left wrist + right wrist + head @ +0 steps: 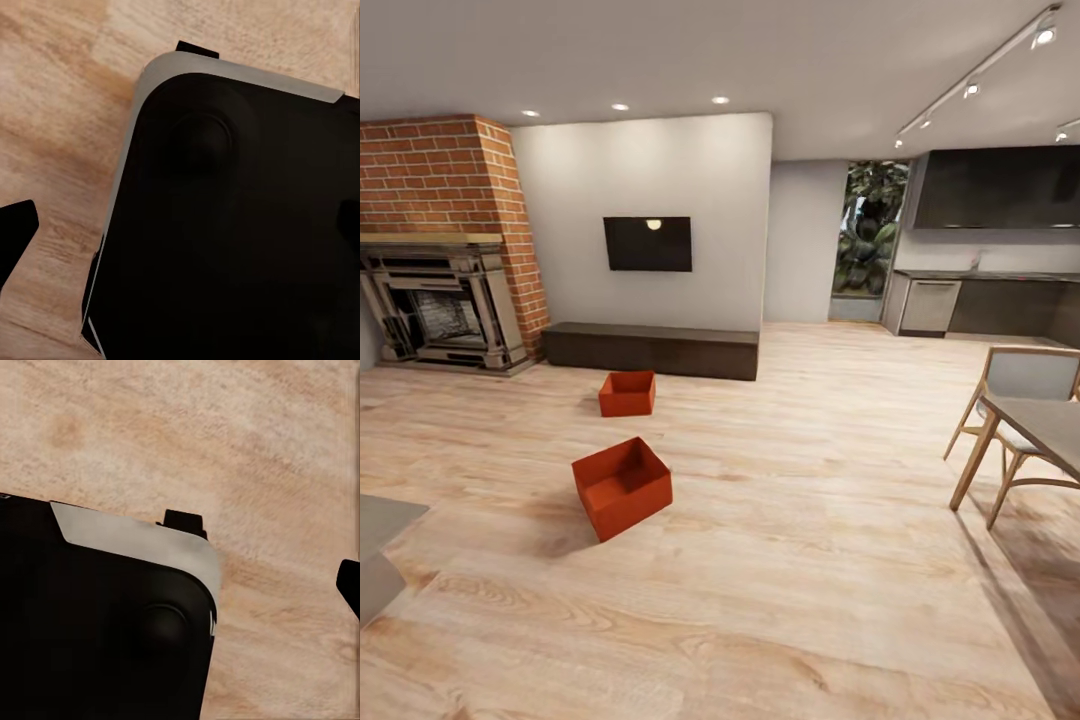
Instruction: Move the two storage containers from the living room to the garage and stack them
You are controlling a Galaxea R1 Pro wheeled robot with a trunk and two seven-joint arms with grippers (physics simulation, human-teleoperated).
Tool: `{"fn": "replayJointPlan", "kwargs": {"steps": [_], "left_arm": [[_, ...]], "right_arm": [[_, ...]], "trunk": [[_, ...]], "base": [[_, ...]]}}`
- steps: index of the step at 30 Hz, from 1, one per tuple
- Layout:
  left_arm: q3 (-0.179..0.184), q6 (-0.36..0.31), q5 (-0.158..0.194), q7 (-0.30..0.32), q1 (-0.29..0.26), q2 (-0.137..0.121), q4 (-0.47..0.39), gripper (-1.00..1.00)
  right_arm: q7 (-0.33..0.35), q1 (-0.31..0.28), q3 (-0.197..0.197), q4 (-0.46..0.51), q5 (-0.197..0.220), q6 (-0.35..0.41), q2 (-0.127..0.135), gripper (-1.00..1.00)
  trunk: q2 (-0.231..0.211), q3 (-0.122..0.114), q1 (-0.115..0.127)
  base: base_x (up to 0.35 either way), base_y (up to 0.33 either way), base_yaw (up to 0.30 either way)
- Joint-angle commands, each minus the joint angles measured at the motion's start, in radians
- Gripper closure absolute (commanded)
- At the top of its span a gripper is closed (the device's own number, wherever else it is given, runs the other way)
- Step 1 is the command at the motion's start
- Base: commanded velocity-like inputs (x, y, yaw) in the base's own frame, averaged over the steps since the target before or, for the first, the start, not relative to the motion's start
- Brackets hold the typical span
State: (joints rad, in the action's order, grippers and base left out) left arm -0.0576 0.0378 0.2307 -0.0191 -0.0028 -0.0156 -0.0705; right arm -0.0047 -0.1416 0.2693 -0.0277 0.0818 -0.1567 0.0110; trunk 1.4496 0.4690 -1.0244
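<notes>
Head view looks across the living room, with its light wood-plank floor [810,480] stretching away toward a white wall that carries a dark wall TV [648,244]. Below the TV runs a long dark low bench [651,349], and to its left stands the red brick fireplace [445,245]. Two orange-red open-top storage containers sit on the planks in front of the bench, well apart from each other. The farther container [627,393] rests square-on just in front of the bench; the nearer container [622,487] lies closer to the camera and is turned at an angle, one corner pointing forward. Both stand upright with their openings up, and nothing shows inside either.

At the right edge a wooden chair [1015,400] is drawn up to a grey-topped table [1045,425]. Behind them a dark kitchen counter [985,300] runs along the far wall beside a glass door with foliage beyond it [870,240]. Track lights cross the ceiling. A grey surface [380,545] pokes in at the lower left.

Left wrist view shows a black, grey-edged part of the robot's body [232,217] over wood planks, with a dark tip at the frame edge; whether the left gripper is open or closed cannot be told. Right wrist view shows the same kind of black, grey-edged part [105,615] above the planks, and the right gripper's state likewise cannot be told
</notes>
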Motion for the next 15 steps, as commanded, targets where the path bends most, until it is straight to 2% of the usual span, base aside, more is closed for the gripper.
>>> {"fn": "replayJointPlan", "kwargs": {"steps": [1, 4, 10, 15], "left_arm": [[-0.005, 0.002, 0.001, -0.001, 0.0, 0.0, 0.0, -1.0], [-0.005, 0.002, 0.001, -0.001, 0.0, 0.0, 0.0, -1.0], [-0.005, 0.002, 0.0, -0.001, 0.0, 0.0, 0.0, -1.0], [-0.005, 0.003, 0.0, 0.0, 0.0, 0.0, -0.001, -1.0]], "right_arm": [[-0.001, -0.001, 0.008, -0.003, 0.009, -0.006, 0.0, -1.0], [-0.001, -0.001, 0.008, -0.003, 0.008, -0.006, 0.0, -1.0], [-0.002, -0.001, 0.007, -0.003, 0.01, -0.006, 0.001, -1.0], [-0.003, -0.001, 0.004, -0.003, 0.013, -0.006, 0.001, -1.0]], "trunk": [[0.0, 0.001, -0.001], [0.0, 0.001, -0.001], [0.0, 0.001, -0.001], [0.0, 0.001, -0.001]], "base": [[0.323, 0.0, 0.0], [0.323, 0.0, 0.061], [0.307, 0.0, 0.228], [0.126, 0.0, 0.242]]}}
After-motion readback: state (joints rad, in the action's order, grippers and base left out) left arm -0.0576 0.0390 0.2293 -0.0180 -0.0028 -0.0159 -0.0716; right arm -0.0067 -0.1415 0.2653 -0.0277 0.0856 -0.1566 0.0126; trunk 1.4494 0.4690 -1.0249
